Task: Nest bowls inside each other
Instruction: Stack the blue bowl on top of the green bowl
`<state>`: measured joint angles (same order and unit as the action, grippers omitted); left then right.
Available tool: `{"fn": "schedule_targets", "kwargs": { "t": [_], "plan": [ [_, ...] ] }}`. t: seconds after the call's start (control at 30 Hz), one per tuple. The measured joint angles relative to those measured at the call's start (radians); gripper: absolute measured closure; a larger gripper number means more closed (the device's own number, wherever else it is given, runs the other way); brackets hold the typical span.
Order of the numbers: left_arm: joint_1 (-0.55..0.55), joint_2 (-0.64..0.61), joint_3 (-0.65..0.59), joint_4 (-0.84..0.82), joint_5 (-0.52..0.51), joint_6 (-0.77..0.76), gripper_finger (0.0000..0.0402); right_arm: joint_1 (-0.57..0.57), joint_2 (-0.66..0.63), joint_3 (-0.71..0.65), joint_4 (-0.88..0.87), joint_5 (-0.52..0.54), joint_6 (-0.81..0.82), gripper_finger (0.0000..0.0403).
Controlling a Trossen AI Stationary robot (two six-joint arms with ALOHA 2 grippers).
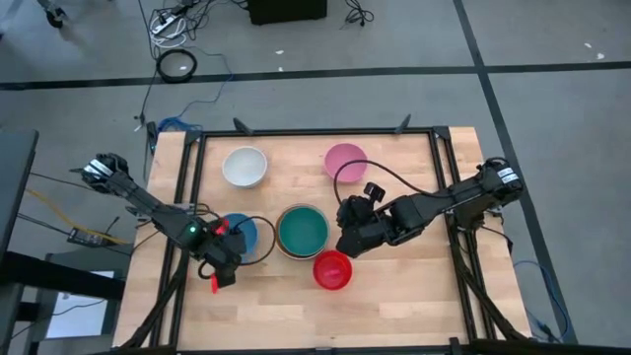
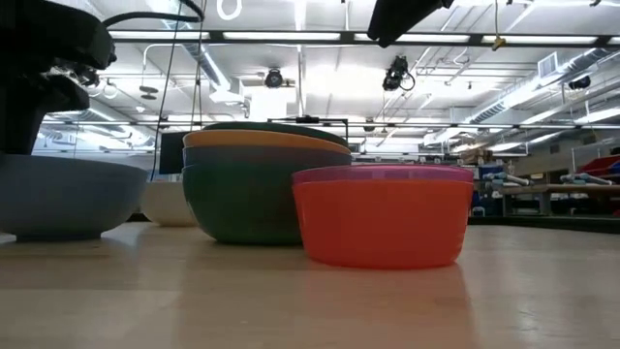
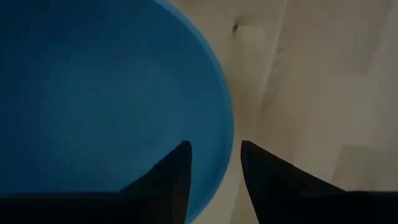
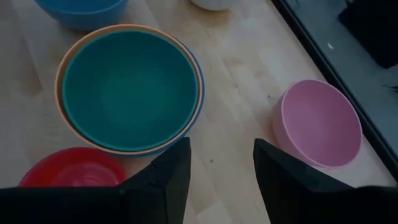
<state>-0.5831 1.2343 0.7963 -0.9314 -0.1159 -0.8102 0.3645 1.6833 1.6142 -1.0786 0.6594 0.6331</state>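
The blue bowl's rim is straddled by the parted left gripper at lower left; the right gripper is held spread beside the nested teal bowl.

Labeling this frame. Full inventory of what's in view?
white bowl: 1, white, far left of table
pink bowl: 1, pink, far side, right of centre
blue bowl: 1, blue, left, its rim between the left fingers
nested stack: 1, teal inside orange, blue rim showing outside, centre
red bowl: 1, red, near side of stack
table: 1, light wood
left gripper: open, straddling blue bowl's rim
right gripper: open, above table beside stack
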Motion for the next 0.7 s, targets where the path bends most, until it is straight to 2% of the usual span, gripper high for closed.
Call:
{"fn": "schedule_targets", "kwargs": {
  "t": [0.23, 0.3, 0.47, 0.7],
  "plan": [
    [0.000, 0.087, 0.000, -0.002, -0.040, 0.023, 0.0268, 0.000, 0.000, 0.000, 0.000, 0.000, 0.001, 0.0241],
    [0.000, 0.104, 0.000, -0.001, -0.048, 0.025, 0.0291, 0.001, 0.000, 0.000, 0.000, 0.000, 0.001, 0.0241],
    [0.000, 0.113, 0.000, 0.022, -0.059, 0.025, 0.0385, 0.002, 0.000, 0.000, 0.000, 0.000, 0.001, 0.0241],
    [-0.001, 0.113, 0.016, 0.054, -0.105, 0.045, 0.0395, 0.002, 0.000, 0.000, 0.000, 0.001, 0.001, 0.0241]
  ]
}}
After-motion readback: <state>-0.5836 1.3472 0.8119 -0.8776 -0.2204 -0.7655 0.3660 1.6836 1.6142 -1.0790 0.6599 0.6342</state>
